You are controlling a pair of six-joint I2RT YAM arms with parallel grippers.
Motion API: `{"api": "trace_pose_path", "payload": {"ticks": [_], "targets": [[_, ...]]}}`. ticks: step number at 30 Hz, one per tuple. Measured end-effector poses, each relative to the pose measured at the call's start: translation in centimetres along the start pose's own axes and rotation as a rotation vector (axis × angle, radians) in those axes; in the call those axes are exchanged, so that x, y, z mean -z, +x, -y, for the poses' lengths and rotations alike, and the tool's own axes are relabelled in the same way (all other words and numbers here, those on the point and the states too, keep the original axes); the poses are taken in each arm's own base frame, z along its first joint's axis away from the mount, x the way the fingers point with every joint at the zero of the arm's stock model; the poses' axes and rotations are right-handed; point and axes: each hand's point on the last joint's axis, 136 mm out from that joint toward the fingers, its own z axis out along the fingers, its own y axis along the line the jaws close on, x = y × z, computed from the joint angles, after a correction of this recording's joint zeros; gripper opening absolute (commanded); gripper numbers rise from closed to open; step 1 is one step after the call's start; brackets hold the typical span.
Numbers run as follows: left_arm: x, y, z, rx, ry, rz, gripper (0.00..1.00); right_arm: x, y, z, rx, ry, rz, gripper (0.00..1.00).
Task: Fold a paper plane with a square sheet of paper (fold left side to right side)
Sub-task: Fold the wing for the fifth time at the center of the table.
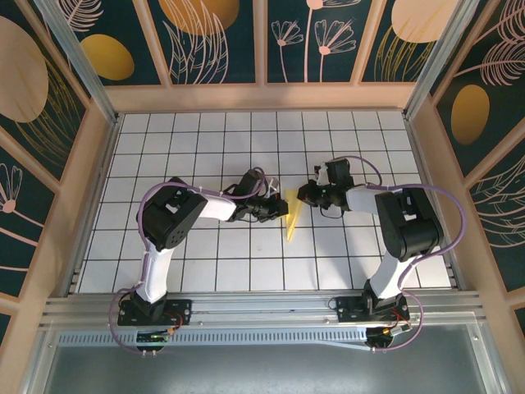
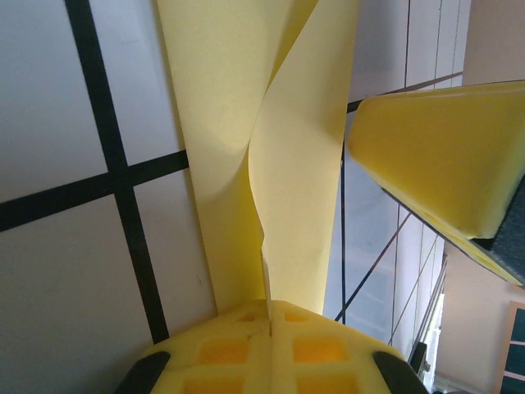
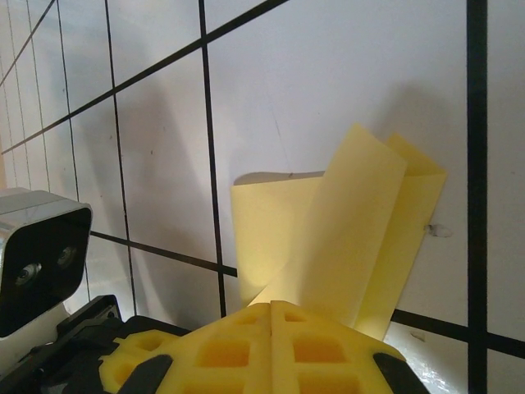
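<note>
White grid-tile table (image 1: 205,263) w/ dark floral panels round it, fyi. Your paper sheet (image 1: 291,217) sits about mid-table as a narrow folded strip running 12 to 6, with the flaps layered and not lying flat. Left claw (image 2: 271,316) comes in from its 9 o'clock, fully closed, pinching a paper layer between the pads. Right claw (image 3: 271,316) is at roughly 2 o'clock, also fully closed, and looks clamped on the strip too. Imo you're mid-fold, taking the left flap over to the right, so no plane yet. Next move prob needs both claws working together: line the edges up, then press the crease flat w/o tearing.
</note>
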Motion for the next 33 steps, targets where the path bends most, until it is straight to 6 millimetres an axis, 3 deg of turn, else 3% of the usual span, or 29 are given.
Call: {"api": "trace_pose_path", "payload": {"ticks": [24, 33], "targets": [[0.0, 0.0, 0.0, -0.004, -0.001, 0.000, 0.03, -0.6, 0.9, 1.6, -0.022, 0.058, -0.029, 0.00], [0.0, 0.0, 0.1, -0.008, -0.001, 0.001, 0.10, -0.8, 1.1, 1.9, -0.018, 0.063, -0.033, 0.00]]}}
